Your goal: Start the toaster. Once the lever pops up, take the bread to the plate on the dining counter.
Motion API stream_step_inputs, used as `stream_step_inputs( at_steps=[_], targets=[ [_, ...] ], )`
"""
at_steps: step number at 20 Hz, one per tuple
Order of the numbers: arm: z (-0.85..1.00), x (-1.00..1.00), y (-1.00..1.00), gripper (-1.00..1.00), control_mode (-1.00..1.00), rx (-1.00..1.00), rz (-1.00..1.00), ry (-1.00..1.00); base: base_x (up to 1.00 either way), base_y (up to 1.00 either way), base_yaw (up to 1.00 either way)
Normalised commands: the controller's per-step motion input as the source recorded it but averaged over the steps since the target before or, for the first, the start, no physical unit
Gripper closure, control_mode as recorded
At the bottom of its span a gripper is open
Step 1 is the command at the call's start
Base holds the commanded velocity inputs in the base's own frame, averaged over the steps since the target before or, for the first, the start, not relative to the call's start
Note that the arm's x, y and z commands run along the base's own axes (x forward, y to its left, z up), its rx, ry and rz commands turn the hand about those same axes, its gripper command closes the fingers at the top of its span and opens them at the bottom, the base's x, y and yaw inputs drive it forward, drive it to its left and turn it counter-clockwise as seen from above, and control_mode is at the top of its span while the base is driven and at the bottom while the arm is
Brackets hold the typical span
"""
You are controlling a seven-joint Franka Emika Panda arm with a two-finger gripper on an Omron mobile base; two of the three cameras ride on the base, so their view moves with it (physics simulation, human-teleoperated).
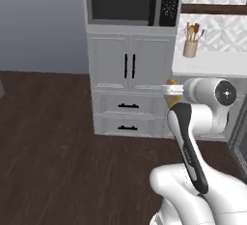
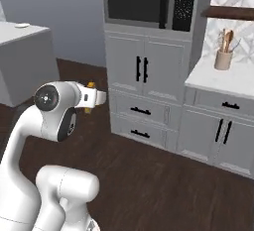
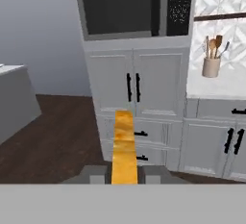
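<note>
the gripper (image 3: 124, 172) is clamped on the bread (image 3: 124, 146), held edge-on and clear of the grey cabinets (image 3: 132, 81), likely for carrying it toward the dining counter (image 2: 22, 51) at the left.

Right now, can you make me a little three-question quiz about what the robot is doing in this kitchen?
1. True or false: the tool is shut on the bread.
2. What stands on the marble worktop? A) a kettle B) a cup of utensils C) a bowl
3. Fill in: the plate lies on the dining ______.

Key: 1 true; 2 B; 3 counter.
</note>
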Motion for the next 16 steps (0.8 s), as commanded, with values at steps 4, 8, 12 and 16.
stream_step_inputs(
  at_steps=[4, 8, 12, 16],
  targets=[
    [0.0, 0.0, 0.0, 1.0, 1.0, 0.0, 0.0, 0.0, 0.01, 0.0, 1.0],
    [0.0, 0.0, 0.0, 1.0, 1.0, 0.0, 0.0, 0.0, 0.17, 0.1, 0.92],
    [0.0, 0.0, 0.0, 1.0, 1.0, 0.0, 0.0, 0.0, 1.0, 0.45, 0.26],
    [0.0, 0.0, 0.0, 1.0, 1.0, 0.0, 0.0, 0.0, 1.0, 0.11, 0.01]
  ],
)
